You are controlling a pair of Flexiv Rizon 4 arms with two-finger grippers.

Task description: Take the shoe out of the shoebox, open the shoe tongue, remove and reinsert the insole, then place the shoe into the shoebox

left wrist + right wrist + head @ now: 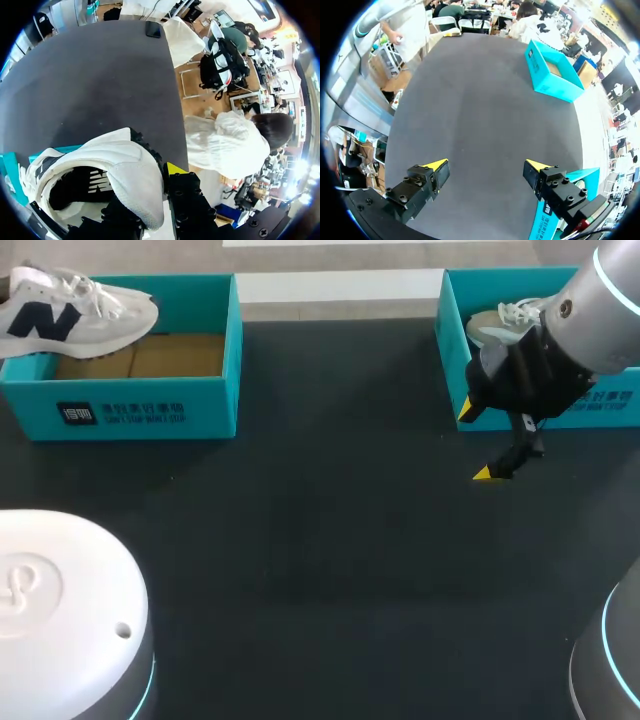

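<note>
A white and grey shoe [70,310] with a navy logo is raised over the left end of the teal shoebox [150,405] at the back left. In the left wrist view my left gripper [145,195] is shut on the heel of this shoe [100,175], one finger inside the collar and one yellow tip [172,168] outside. The head view does not show that gripper. My right gripper [478,445] hangs open and empty over the dark table, just in front of the right shoebox. Its yellow tips [437,165] stand wide apart around the right gripper's middle [487,167].
A second teal shoebox [545,410] at the back right holds another pale shoe [505,325], partly covered by my right arm. Its corner [570,182] lies beside my right gripper's finger. Brown card lines the left box's floor [175,355]. The dark table [320,540] spreads between both boxes.
</note>
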